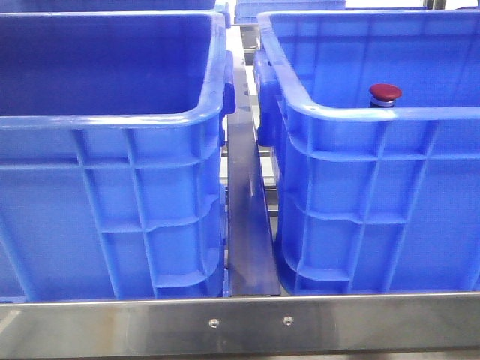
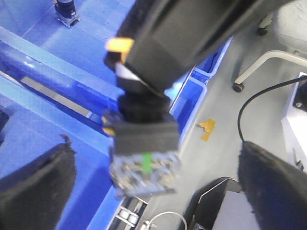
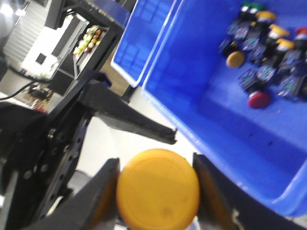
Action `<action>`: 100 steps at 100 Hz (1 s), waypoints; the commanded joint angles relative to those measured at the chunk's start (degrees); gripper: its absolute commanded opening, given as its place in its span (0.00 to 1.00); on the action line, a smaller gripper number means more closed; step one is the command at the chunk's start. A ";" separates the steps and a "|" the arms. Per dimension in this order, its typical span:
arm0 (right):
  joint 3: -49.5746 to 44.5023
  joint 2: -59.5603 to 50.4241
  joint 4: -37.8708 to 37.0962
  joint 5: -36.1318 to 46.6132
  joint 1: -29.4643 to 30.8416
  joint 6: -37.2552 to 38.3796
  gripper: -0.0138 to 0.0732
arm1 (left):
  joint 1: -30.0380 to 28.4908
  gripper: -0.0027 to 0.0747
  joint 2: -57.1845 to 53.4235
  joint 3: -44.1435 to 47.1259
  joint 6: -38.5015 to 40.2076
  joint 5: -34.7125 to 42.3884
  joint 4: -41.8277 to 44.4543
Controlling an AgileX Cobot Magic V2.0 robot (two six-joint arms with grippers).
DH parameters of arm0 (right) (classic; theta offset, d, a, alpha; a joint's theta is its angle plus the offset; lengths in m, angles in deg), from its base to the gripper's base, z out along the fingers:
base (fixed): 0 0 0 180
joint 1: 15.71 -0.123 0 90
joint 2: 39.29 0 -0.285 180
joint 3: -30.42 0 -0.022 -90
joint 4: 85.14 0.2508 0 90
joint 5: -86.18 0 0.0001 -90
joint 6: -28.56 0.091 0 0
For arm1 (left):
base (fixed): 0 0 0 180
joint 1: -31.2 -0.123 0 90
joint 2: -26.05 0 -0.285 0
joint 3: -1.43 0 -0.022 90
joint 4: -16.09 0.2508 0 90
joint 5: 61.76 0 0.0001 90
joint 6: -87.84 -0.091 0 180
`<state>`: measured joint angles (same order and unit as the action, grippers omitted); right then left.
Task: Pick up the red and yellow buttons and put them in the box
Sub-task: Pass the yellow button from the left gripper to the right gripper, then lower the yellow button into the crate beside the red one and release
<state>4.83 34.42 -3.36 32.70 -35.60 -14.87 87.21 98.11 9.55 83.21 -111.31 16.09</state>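
Note:
My right gripper [image 3: 157, 189] is shut on the yellow button [image 3: 158, 188], its domed cap squeezed between both fingers. In the left wrist view that button's black body and contact block [image 2: 144, 165] hang from the right gripper between my left gripper's [image 2: 156, 189] wide-open pads [image 2: 38, 187], touching neither. A red button [image 1: 385, 93] stands in the right blue box [image 1: 360, 112]; another one's cap shows in the right wrist view [image 3: 259, 99]. Neither gripper shows in the front view.
A second blue crate [image 1: 112, 120] stands at the left, its floor hidden. Several other buttons [image 3: 261, 48] lie in the crate [image 3: 201, 120] beside the right gripper. A metal rail [image 1: 247, 225] runs between the crates. A steel frame bar [image 1: 240, 322] crosses the front.

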 commanded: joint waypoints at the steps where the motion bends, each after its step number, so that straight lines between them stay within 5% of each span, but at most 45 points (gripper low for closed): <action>1: 1.93 -1.05 4.13 1.82 0.89 -2.48 0.36 | -0.92 0.91 -0.92 -1.58 1.72 3.61 0.00; 34: 2.69 -4.73 3.92 8.14 10.04 -7.99 0.36 | -11.18 0.90 -5.01 -1.33 3.55 3.15 0.68; 80: 2.69 -11.08 -5.47 9.61 24.04 -8.11 0.36 | -43.35 0.90 -22.96 11.45 8.04 3.15 4.69; 100: 2.69 -12.40 -10.58 12.35 27.11 -8.11 0.36 | -51.50 0.90 -30.60 17.13 8.04 3.15 4.14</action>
<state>5.52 23.22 -14.54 42.74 -9.83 -22.17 37.92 69.92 26.23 90.56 -111.65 20.86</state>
